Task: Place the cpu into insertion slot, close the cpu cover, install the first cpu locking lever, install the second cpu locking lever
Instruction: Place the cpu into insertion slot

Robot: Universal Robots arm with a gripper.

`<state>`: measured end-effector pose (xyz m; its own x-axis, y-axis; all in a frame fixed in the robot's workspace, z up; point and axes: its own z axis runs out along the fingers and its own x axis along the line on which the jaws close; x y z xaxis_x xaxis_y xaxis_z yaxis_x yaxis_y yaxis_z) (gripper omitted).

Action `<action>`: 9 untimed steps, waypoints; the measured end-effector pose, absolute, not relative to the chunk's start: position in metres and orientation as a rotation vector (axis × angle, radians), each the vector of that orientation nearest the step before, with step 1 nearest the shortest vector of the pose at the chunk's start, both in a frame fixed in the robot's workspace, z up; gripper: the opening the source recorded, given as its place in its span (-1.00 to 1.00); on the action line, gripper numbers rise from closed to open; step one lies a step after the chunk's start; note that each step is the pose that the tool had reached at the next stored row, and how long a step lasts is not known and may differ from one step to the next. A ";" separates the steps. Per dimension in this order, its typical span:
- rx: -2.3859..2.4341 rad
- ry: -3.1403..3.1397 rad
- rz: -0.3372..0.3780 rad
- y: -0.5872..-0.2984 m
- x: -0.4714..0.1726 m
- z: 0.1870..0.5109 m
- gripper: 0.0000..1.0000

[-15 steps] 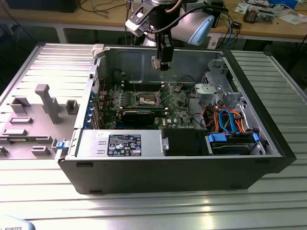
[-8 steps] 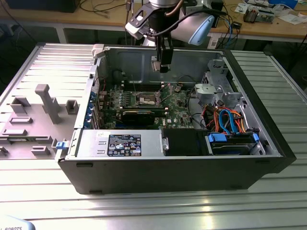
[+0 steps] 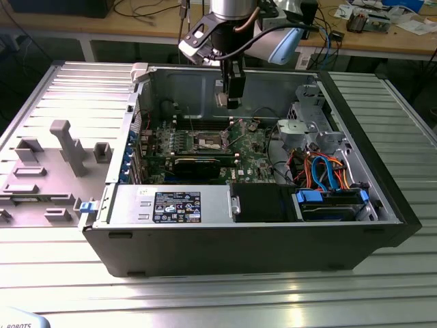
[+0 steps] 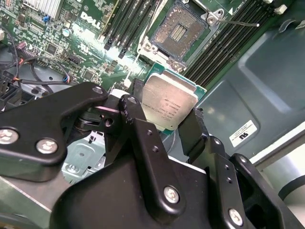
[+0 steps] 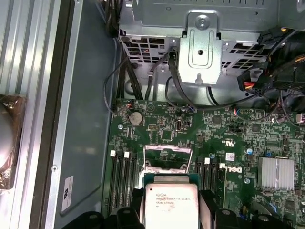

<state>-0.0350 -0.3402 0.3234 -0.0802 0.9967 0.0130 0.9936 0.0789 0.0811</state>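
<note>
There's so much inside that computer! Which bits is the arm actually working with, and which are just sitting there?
Part of the job:
gripper, holding the cpu
insertion slot, uncovered
cpu cover, swung open

Just lying about:
grey fixture tray beside the case
blue and orange cables
memory slots
coin battery

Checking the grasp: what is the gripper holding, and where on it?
The gripper holds the cpu, pinched at two opposite edges, metal top exposed.

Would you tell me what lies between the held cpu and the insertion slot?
In the second wrist view only the silver rim of the slot shows between it and the cpu in the gripper; nothing blocks.
</note>
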 end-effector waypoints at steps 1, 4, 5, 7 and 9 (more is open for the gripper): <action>2.099 2.274 0.106 -0.340 -0.035 0.323 0.08; 2.099 2.274 0.106 -0.340 -0.035 0.323 0.08; 2.099 2.274 0.106 -0.340 -0.035 0.323 0.08; 2.099 2.274 0.106 -0.340 -0.035 0.323 0.08; 2.099 2.274 0.106 -0.340 -0.035 0.323 0.08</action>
